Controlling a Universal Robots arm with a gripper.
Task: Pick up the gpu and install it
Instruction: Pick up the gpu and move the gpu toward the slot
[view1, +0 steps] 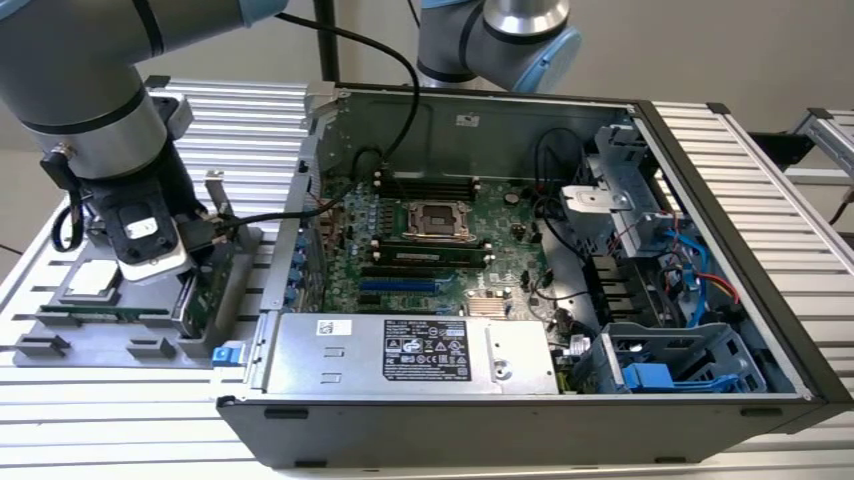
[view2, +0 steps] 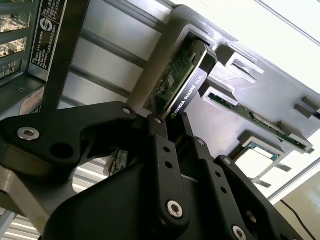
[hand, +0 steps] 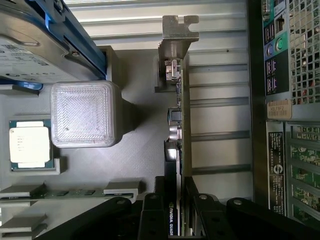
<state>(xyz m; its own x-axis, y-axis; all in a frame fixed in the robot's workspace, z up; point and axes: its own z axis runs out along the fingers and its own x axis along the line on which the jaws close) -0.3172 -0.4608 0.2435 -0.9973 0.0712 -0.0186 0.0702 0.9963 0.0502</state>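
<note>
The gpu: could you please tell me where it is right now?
The gpu stands on edge in the grey holder at the exterior view's left, just outside the open computer case, gripped by the claw.

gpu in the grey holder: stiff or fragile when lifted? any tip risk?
Probably stiff: the gpu is a flat board with a cooler block and metal bracket. May tilt, though the gripper pinches it near the middle of its length. Likely fragile: bare components sit close to the holder.
</note>
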